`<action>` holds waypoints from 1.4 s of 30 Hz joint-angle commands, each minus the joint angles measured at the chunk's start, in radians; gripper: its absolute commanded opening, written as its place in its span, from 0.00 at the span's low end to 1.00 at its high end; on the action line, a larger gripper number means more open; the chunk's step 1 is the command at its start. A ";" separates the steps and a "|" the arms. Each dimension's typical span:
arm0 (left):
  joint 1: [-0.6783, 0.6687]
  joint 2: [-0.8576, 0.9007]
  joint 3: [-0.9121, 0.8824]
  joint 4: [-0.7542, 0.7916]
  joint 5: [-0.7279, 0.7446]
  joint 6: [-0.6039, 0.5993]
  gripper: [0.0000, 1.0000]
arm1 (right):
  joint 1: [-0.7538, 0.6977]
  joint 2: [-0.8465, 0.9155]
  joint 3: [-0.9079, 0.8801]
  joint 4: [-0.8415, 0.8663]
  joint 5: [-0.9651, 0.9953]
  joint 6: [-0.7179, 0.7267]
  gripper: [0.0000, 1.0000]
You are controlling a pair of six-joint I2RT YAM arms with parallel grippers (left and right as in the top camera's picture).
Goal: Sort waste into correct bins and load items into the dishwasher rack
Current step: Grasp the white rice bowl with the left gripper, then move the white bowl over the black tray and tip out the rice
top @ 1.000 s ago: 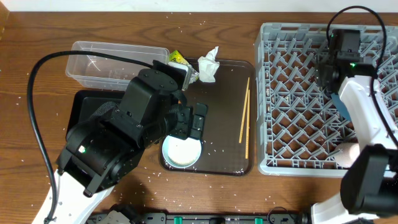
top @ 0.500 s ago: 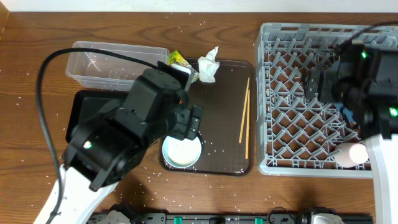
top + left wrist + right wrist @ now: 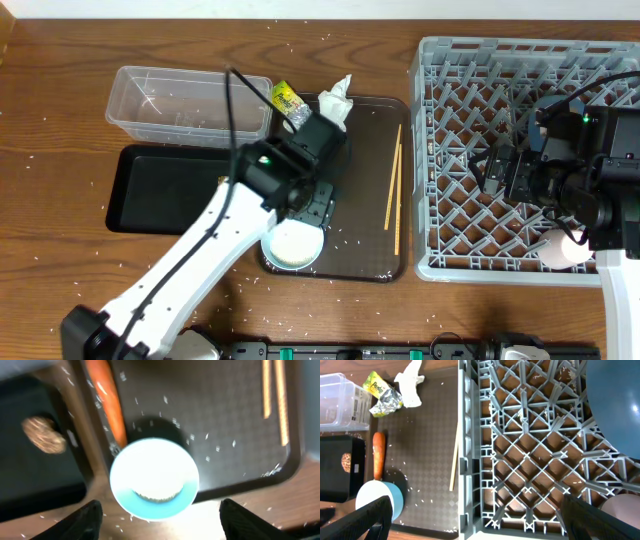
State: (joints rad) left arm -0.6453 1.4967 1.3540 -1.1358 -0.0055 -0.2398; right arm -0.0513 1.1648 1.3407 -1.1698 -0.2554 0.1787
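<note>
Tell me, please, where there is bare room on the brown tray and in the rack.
Free: the middle of the brown tray, between chopsticks and light blue cup; the left half of the rack, away from dark blue bowl and pink cup. Crowded: the tray's far-left corner, with wrapper and tissue; near-left, cup and carrot.

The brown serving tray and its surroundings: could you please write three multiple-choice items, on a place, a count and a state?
1. Where does the brown food lump lie?
A. in the black tray-bin
B. in the clear tub
C. in the dishwasher rack

2. How many chopsticks lie on the brown serving tray?
A. one
B. two
C. four

3. The left gripper above the light blue cup is:
A. shut on the cup
B. shut on a chopstick
C. open, holding nothing

Answers:
1 A, the lump sits on the black floor in both wrist views.
2 B, two thin sticks lie side by side.
3 C, its fingers stand wide apart in the left wrist view.
</note>
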 commanded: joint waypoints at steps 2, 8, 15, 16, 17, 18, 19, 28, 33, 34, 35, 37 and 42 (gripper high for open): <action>0.008 0.011 -0.069 0.037 0.070 -0.024 0.75 | 0.006 -0.001 0.006 0.002 -0.010 0.027 0.99; -0.035 0.013 -0.216 0.151 0.238 -0.029 0.51 | 0.006 -0.001 0.006 0.003 -0.003 0.027 0.99; -0.063 0.013 -0.393 0.271 0.237 -0.035 0.29 | 0.006 -0.001 0.006 0.011 -0.003 0.027 0.99; -0.063 0.013 -0.409 0.287 0.237 -0.035 0.29 | 0.006 -0.001 0.006 0.011 -0.003 0.027 0.99; -0.064 0.014 -0.425 0.306 0.238 -0.035 0.29 | 0.006 -0.001 0.006 0.011 -0.003 0.027 0.99; -0.068 0.014 -0.446 0.334 0.242 -0.035 0.29 | 0.006 -0.001 0.006 0.011 -0.003 0.027 0.99; -0.071 0.014 -0.465 0.357 0.252 -0.035 0.29 | 0.006 -0.001 0.006 0.011 -0.003 0.031 0.99; -0.094 0.016 -0.527 0.402 0.140 -0.015 0.29 | 0.006 -0.001 0.006 0.022 -0.003 0.080 0.99; -0.094 0.052 -0.535 0.443 0.130 0.031 0.25 | 0.006 -0.001 0.006 0.029 -0.003 0.079 0.99; -0.094 0.066 -0.535 0.447 0.124 0.032 0.23 | 0.006 -0.001 0.006 0.029 -0.003 0.080 0.99; -0.094 0.083 -0.535 0.450 0.124 0.044 0.22 | 0.006 -0.001 0.006 0.029 -0.003 0.080 0.99; -0.094 0.115 -0.535 0.452 0.124 0.064 0.19 | 0.006 -0.001 0.006 0.031 -0.003 0.080 0.99; -0.094 0.153 -0.534 0.461 0.123 0.071 0.11 | 0.006 -0.001 0.006 0.037 -0.003 0.095 0.99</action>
State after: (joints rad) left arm -0.7368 1.6218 0.8375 -0.6720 0.1234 -0.1917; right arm -0.0513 1.1648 1.3407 -1.1378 -0.2546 0.2531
